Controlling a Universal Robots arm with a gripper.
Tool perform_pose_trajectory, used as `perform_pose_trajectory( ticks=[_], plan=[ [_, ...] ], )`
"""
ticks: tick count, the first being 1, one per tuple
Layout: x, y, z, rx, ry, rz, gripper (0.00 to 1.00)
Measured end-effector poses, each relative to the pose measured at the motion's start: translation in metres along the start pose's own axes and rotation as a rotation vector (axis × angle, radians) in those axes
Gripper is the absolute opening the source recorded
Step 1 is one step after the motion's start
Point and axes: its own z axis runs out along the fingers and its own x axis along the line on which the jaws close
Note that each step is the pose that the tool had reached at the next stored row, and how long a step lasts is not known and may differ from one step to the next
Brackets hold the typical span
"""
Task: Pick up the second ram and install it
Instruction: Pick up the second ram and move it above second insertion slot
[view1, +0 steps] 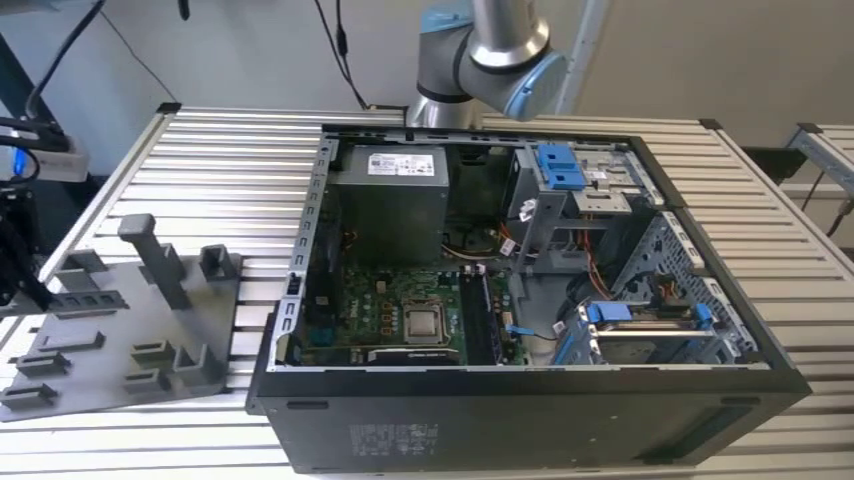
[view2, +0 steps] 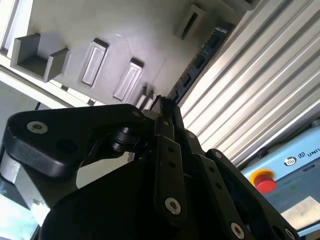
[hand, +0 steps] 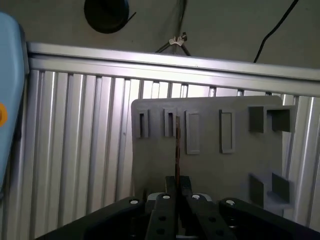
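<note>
Where the gripper (view1: 35, 298) hangs: at the exterior view's far left edge, over the far-left part of the grey holder.
Gripper fingers (hand: 171, 186): drawn together on the second ram, the thin board pinched between them in both wrist views.
Second ram (view1: 91, 300): held in the gripper, clear above the grey holder. It is a dark slim bar edge-on in the first wrist view (hand: 177, 145) and a blue strip with dark chips in the second wrist view (view2: 200, 60), running out from the fingertips.
Grey holder (view1: 107, 375): a flat plate with raised slots, lying on the slatted table (view1: 240, 150) beside the computer case.
Grey post (view1: 158, 255): upright on the holder, apart from the ram.
Computer case (view1: 534, 420): open on top, to the exterior view's right of the holder.
Power supply (view1: 387, 195): at the case's far side.
Motherboard (view1: 387, 290): nearer, with the processor (view1: 424, 323) on it.
Robot arm (view1: 481, 50): rising behind the case.
Blue clips (view1: 561, 165): on the drive bay, toward the exterior view's right.
</note>
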Motion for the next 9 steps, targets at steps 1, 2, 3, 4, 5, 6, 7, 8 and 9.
perform_pose_trajectory(
  ticks=[1,2,3,4,5,6,7,8,9],
  plan=[
    [0.0,0.0001,-0.0017,-0.0001,0.0001,0.0,0.14],
    [-0.0001,0.0001,-0.0036,0.0,-0.0001,0.0,0.14],
    [-0.0001,0.0001,-0.0056,0.0,0.0,0.0,0.14],
    [-0.0001,0.0002,-0.0076,0.0001,-0.0001,0.0,0.14],
    [-0.0001,0.0002,-0.0097,0.0,-0.0001,0.0,0.14],
    [-0.0001,0.0003,-0.0119,0.0,0.0,0.0,0.14],
    [-0.0002,0.0003,-0.0142,0.0,0.0,0.0,0.14],
    [-0.0002,0.0003,-0.0165,0.0,0.0,0.0,0.14],
    [-0.0002,0.0004,-0.0187,0.0001,0.0,0.0,0.14]
  ],
)
